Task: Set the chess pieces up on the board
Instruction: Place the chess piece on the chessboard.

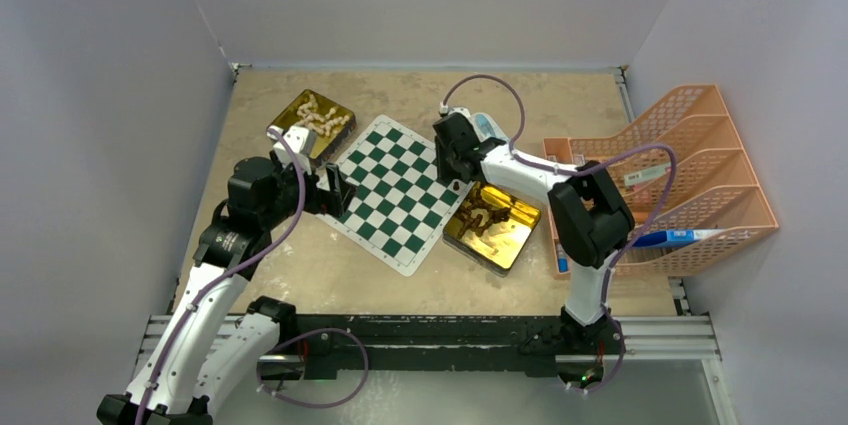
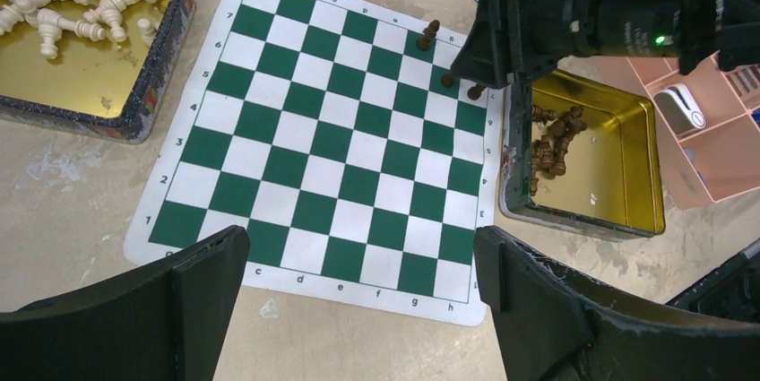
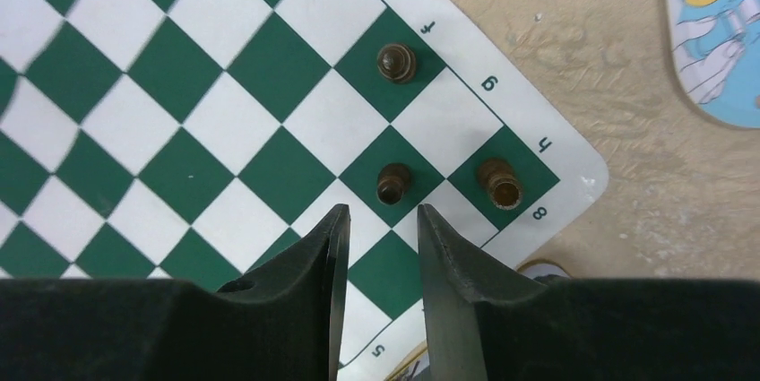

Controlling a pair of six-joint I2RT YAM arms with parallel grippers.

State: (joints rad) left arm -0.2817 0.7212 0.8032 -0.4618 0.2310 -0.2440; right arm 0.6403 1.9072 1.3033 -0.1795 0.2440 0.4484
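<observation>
Right wrist view, right gripper (image 3: 383, 216) parted, empty, dark pawn (image 3: 393, 182) just beyond its tips on board (image 3: 134, 112)

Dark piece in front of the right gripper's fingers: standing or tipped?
Standing. Seen from above, the dark piece shows its round head centred over its base on a green square, clear of the right gripper.
</observation>
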